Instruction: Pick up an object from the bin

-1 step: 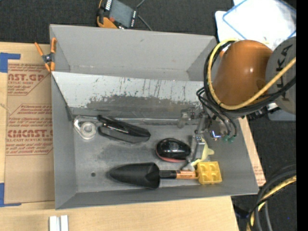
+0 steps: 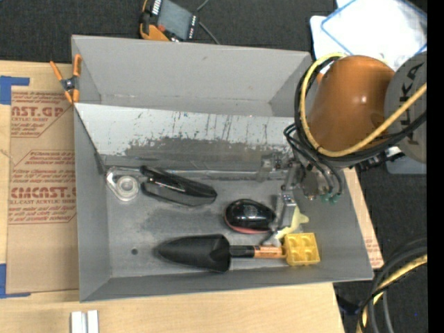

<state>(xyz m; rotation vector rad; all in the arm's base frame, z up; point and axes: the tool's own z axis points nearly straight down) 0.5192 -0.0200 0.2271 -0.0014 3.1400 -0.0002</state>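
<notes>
My gripper (image 2: 287, 212) hangs low in the right part of the bin. Its tip is between a black oval thing with a red stripe (image 2: 248, 215) on its left and a yellow studded brick (image 2: 302, 248) just below it. A black scoop with a copper-coloured handle (image 2: 201, 252) lies along the bin's near side, and the handle's end reaches to the brick, right under the gripper. I see nothing held in the gripper.
A long black stapler-like tool (image 2: 177, 186) lies left of centre, with a clear round cap (image 2: 125, 186) beside it at the far left. The arm with its orange dome and cables overhangs the bin's right wall. The back of the bin floor is bare, scuffed metal.
</notes>
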